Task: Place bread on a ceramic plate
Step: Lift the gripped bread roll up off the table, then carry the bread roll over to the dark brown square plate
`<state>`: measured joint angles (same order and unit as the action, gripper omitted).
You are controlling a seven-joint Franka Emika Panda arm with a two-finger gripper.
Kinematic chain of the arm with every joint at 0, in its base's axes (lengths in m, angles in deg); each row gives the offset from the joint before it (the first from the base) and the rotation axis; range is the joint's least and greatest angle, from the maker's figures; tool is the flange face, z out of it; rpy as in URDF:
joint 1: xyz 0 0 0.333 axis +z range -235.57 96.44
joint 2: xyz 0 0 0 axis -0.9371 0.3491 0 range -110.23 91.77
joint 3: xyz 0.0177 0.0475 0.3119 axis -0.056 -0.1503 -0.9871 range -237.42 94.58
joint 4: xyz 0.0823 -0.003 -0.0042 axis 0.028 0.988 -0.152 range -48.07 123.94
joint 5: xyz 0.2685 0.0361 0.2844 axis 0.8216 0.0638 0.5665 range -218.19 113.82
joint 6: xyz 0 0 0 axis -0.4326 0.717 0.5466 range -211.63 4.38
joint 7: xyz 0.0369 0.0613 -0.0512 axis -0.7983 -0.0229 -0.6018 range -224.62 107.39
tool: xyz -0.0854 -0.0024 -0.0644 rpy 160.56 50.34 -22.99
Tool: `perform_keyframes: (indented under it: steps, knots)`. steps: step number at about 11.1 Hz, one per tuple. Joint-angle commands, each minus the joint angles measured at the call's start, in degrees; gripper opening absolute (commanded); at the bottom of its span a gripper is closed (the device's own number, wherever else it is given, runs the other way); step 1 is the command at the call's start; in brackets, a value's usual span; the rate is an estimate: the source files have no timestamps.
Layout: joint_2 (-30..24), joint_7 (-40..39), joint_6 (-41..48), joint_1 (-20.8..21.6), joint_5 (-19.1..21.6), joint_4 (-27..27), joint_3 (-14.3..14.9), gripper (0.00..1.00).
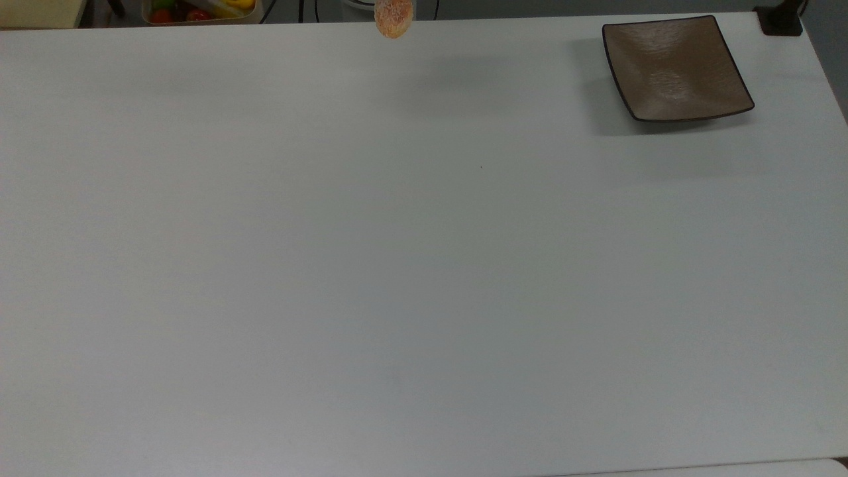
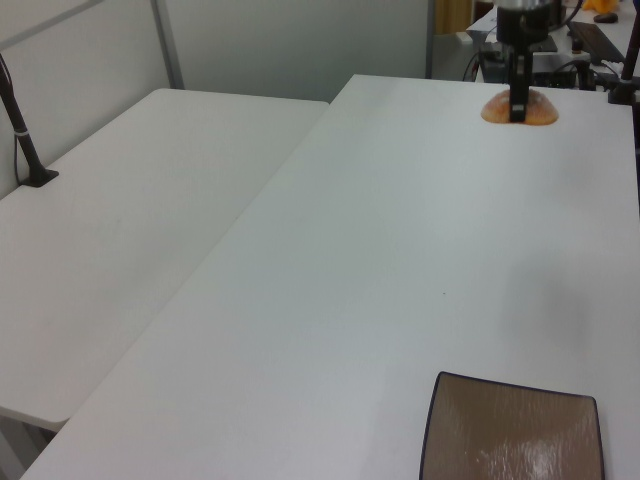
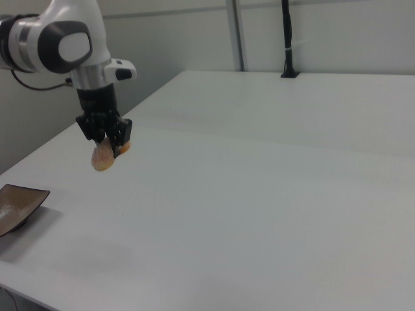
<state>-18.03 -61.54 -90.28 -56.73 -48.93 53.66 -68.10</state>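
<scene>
The bread (image 1: 393, 18), a small orange-brown speckled bun, hangs well above the white table (image 1: 397, 265) at the top view's upper edge. My gripper (image 3: 106, 150) is shut on the bread (image 3: 104, 157) in the right view, and its dark fingers (image 2: 518, 95) cross the bread (image 2: 497, 110) in the left view. The ceramic plate (image 1: 676, 69), square and brown with a dark rim, rests bare at the top view's upper right. The same plate (image 2: 515, 435) lies at the left view's bottom right and the plate (image 3: 16, 206) at the right view's left edge, far from the gripper.
A tray of colourful items (image 1: 199, 10) sits beyond the table's far edge in the top view. A black clamp base (image 1: 782, 20) stands at the top view's upper right corner. A second white table (image 2: 130, 220) adjoins in the left view, with a black pole (image 2: 25, 150).
</scene>
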Motion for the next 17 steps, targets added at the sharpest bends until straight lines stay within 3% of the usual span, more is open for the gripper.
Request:
perform_keyframes:
  steps: [1,3,5,7,12,17]
  knots:
    - [0.7,-1.1,2.3,0.5,3.6,-4.3,-0.7,0.27]
    - [0.8,-0.2,1.9,2.6,5.4,-4.4,-3.2,0.27]
    - [1.1,3.6,1.4,7.5,5.4,-4.4,-3.9,0.28]
    - [1.4,8.1,-0.2,10.8,5.4,-3.9,-6.9,0.28]
    - [9.2,24.0,-14.4,17.4,4.8,-3.8,-14.5,0.28]
    - [18.8,31.0,-24.2,23.9,0.8,-2.2,-16.1,0.29]
